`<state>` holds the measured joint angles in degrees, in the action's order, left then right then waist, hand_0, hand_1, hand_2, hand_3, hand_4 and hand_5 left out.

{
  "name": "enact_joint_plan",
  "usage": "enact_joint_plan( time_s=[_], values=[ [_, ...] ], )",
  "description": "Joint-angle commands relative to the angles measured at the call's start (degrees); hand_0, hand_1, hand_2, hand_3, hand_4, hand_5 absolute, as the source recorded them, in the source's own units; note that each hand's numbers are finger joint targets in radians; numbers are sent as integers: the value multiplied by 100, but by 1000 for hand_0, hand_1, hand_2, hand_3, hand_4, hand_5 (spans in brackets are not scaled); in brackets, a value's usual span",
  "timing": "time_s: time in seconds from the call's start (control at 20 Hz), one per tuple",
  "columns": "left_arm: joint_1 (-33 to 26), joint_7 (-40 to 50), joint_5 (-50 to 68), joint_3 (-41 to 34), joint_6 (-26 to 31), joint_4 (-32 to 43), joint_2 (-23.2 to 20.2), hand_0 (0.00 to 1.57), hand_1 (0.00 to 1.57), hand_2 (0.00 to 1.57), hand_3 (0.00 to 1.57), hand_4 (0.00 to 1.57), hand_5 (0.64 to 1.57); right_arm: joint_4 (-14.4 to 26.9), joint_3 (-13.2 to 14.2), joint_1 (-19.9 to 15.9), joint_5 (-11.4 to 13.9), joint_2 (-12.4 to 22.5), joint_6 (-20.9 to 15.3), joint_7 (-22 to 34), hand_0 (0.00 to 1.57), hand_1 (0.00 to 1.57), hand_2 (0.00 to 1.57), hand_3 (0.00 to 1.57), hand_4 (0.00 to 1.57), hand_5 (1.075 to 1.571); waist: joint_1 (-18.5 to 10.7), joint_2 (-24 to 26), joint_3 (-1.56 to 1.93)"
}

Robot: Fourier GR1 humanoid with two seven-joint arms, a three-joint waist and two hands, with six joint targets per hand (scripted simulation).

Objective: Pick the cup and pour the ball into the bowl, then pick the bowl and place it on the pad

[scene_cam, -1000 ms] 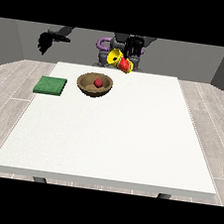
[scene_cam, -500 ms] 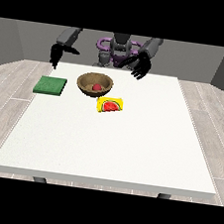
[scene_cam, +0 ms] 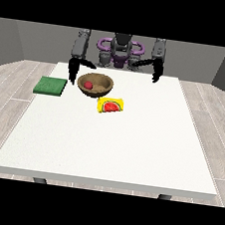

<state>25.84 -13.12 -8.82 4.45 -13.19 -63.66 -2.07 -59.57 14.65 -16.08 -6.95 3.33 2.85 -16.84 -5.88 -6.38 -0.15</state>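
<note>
A brown wooden bowl (scene_cam: 96, 85) stands near the table's far edge with a red ball (scene_cam: 88, 85) inside it. Just in front of the bowl, to its right, a yellow cup (scene_cam: 111, 106) with a watermelon picture lies on its side on the table. The hand at the view's left (scene_cam: 72, 71) hangs just left of the bowl's rim, fingers pointing down, holding nothing. The hand at the view's right (scene_cam: 157, 73) hangs above the table's far right part, well apart from the cup, fingers relaxed and empty. A green pad (scene_cam: 50, 86) lies flat at the far left.
The white table (scene_cam: 109, 149) stretches wide towards the camera. The robot's torso (scene_cam: 120, 53) stands behind the far edge. Grey wood floor surrounds the table.
The cup left the hand at the view's right and now lies on the table. That hand moved back right. The hand at the view's left came down beside the bowl.
</note>
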Motion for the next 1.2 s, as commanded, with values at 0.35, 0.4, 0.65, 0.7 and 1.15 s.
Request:
enact_joint_plan(
  time_s=[0.35,0.4,0.65,0.7,1.15],
  values=[
    [-27,158,305,-331,715,-736,-438,0,0,0,0,0,1566,1710,292,-920,-165,200,-203,-924,0,0,0,0,189,1563,-140,-259,19],
    [-576,-226,467,-466,959,-626,-549,0,0,0,0,0,1565,1676,156,-711,-117,260,-176,-651,0,0,0,0,194,1561,-8,28,17],
    [-175,315,372,-462,895,-985,-569,0,0,0,0,0,1566,2388,236,-942,-157,326,-47,-1215,0,0,0,0,100,1563,-62,-235,19],
    [-632,-399,448,-592,1037,-660,-605,0,0,0,0,0,1566,2265,78,-1000,-112,224,-111,-1163,0,0,0,0,142,1564,12,-167,17],
    [-173,29,395,-370,1017,-1323,-531,0,0,0,0,470,1564,3014,97,-430,532,553,-1602,-895,1571,1571,1571,1088,850,1505,-525,-685,5]
  ],
)
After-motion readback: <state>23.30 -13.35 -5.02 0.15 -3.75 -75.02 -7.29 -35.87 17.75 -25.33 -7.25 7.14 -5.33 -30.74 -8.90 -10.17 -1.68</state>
